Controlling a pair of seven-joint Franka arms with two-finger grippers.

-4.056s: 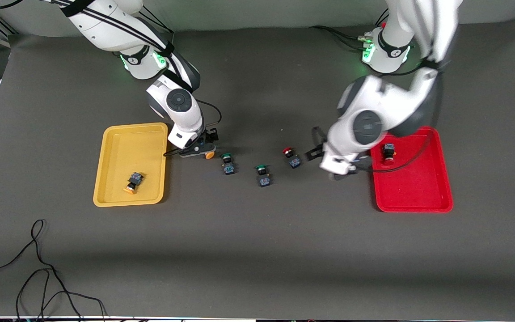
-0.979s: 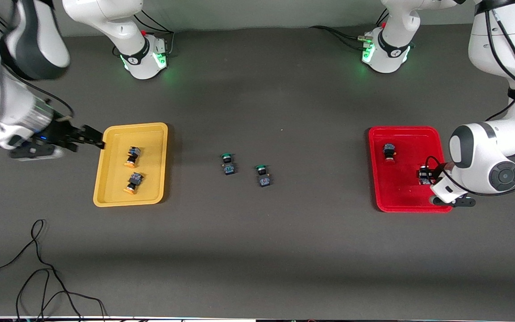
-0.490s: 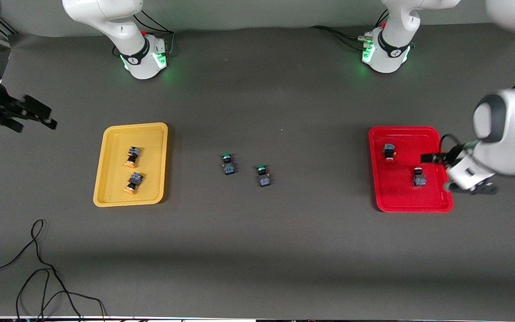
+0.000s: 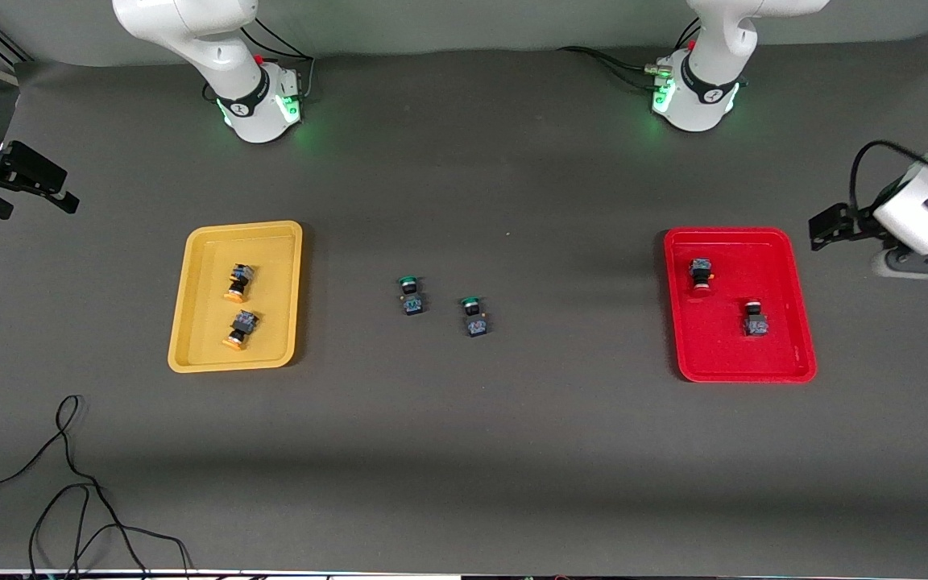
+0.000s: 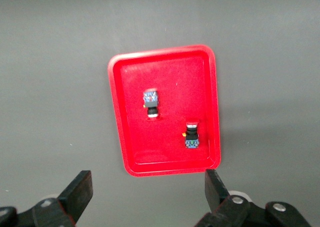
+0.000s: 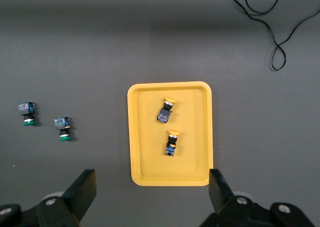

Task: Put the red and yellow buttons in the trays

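We have both yellow buttons (image 4: 238, 280) (image 4: 241, 329) lying in the yellow tray (image 4: 200, 302), and both red buttons (image 4: 702, 272) (image 4: 755, 319) lying apart in the red tray (image 4: 786, 354): each colour sits with its match, so by our reckoning the sorting looks done. The two green-capped buttons (image 4: 410, 295) (image 4: 474, 316) sit on the bare table (image 4: 464, 451) between the trays, which fits, since the task doesn't ask for them. Our left gripper (image 5: 145, 192) hangs high by the left arm's end of the table, fingers spread wide and holding nothing. Our right gripper (image 6: 150, 194) hangs up at the right arm's end, fingers spread too, empty. Both arms are clear of the trays, the left still moving away.
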